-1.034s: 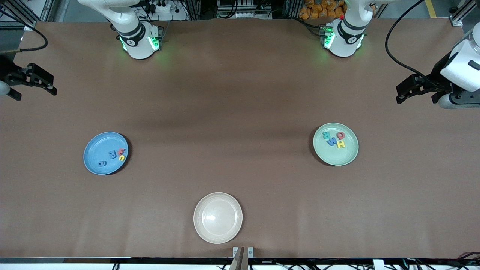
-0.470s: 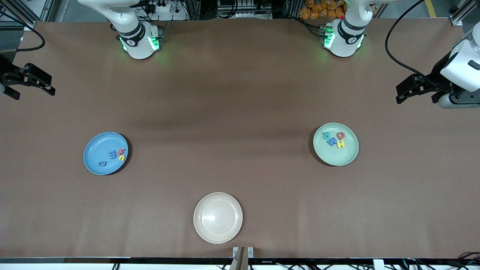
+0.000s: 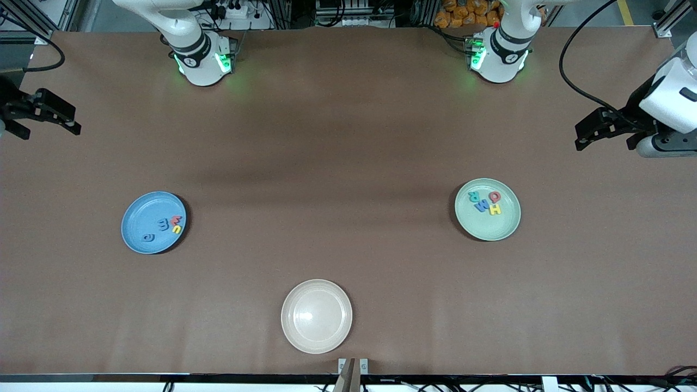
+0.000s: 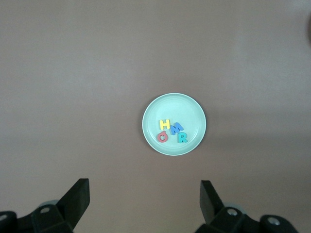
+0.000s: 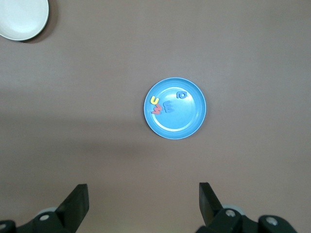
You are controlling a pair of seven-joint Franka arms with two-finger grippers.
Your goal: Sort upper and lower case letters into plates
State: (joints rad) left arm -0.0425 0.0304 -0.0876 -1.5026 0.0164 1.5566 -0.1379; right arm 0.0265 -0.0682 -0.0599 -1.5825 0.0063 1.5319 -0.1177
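Blue plate (image 3: 153, 222) toward the right arm's end of the worktop (image 3: 337, 163), holding four small letters: a blue e (image 3: 164, 224), a red w (image 3: 175, 220), a yellow u (image 3: 177, 229) and a blue round one (image 3: 147, 237). Mint green plate (image 3: 487, 209) toward the left arm's end, holding a yellow H (image 3: 495, 209), blue M (image 3: 482, 206), teal R (image 3: 472, 195) and red Q (image 3: 494, 196) clustered together. Cream plate (image 3: 316, 316) nearest the front camera, between the two, bare. Right claw (image 3: 41, 114) up over the worktop's edge at its own end, fingers apart, gripping nothing. Left claw (image 3: 604, 129) likewise raised at its end, fingers spread wide, gripping nothing.
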